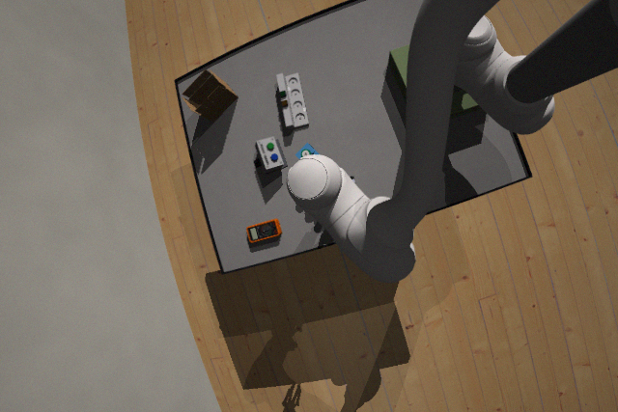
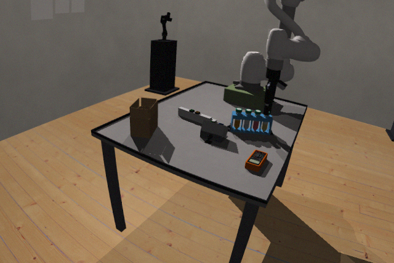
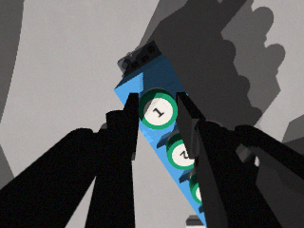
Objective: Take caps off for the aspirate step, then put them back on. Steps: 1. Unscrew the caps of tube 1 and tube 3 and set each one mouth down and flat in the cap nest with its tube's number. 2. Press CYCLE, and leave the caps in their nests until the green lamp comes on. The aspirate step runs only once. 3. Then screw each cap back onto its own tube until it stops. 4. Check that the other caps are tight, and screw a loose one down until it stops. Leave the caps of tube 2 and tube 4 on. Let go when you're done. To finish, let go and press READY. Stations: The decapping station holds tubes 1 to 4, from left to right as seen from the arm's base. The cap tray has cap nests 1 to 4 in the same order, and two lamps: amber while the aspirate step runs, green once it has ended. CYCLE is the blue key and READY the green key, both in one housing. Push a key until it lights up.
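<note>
In the wrist view my gripper [image 3: 157, 106] is over the blue decapping station [image 3: 163, 138]. Its two dark fingers stand on either side of the green-rimmed cap of tube 1 [image 3: 159, 112] and touch its rim, so it is shut on that cap. The cap sits on its tube. The caps of tube 2 [image 3: 181, 152] and tube 3 [image 3: 197, 187] are on their tubes below it. In the exterior view the gripper [image 2: 266, 111] points straight down at the right end of the rack [image 2: 251, 123]. The white cap tray [image 1: 293, 99] has empty nests. The key housing [image 1: 269, 152] shows its green and blue keys unlit.
A brown cardboard box [image 2: 143, 121] stands at the table's left corner. An orange multimeter [image 2: 256, 159] lies near the front edge. The arm's green base block [image 2: 243, 94] is behind the rack. In the top view the arm hides most of the rack [image 1: 306, 151].
</note>
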You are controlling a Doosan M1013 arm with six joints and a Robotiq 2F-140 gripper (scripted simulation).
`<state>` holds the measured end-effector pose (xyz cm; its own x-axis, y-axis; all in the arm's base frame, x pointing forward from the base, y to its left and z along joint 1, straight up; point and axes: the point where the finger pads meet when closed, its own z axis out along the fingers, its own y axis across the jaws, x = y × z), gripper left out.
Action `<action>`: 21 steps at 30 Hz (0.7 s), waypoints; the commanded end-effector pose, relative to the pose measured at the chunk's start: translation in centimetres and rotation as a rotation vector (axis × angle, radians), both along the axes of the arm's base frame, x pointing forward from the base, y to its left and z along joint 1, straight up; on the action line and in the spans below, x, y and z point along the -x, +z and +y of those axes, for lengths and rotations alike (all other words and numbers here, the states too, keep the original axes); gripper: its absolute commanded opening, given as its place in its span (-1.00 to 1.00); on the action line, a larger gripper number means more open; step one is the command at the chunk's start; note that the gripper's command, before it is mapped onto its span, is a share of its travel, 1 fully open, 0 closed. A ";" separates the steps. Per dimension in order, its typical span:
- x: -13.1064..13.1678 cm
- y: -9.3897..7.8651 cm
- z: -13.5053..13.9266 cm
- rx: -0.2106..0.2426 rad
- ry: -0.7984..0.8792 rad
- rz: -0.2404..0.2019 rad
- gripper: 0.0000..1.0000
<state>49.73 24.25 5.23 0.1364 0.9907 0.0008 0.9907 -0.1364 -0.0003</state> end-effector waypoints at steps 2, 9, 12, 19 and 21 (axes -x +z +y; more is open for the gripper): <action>-0.1 0.1 0.0 0.000 0.050 -0.001 -0.41; 0.0 0.1 0.0 0.000 0.400 -0.002 -0.41; -0.1 0.1 0.0 0.000 0.550 -0.002 -0.41; -0.1 0.1 0.0 0.000 0.800 -0.002 -0.41; -0.1 0.1 0.0 0.000 0.900 -0.002 -0.41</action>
<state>49.75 24.27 5.29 -0.5854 0.8106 -0.0147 0.8107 0.5854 -0.0010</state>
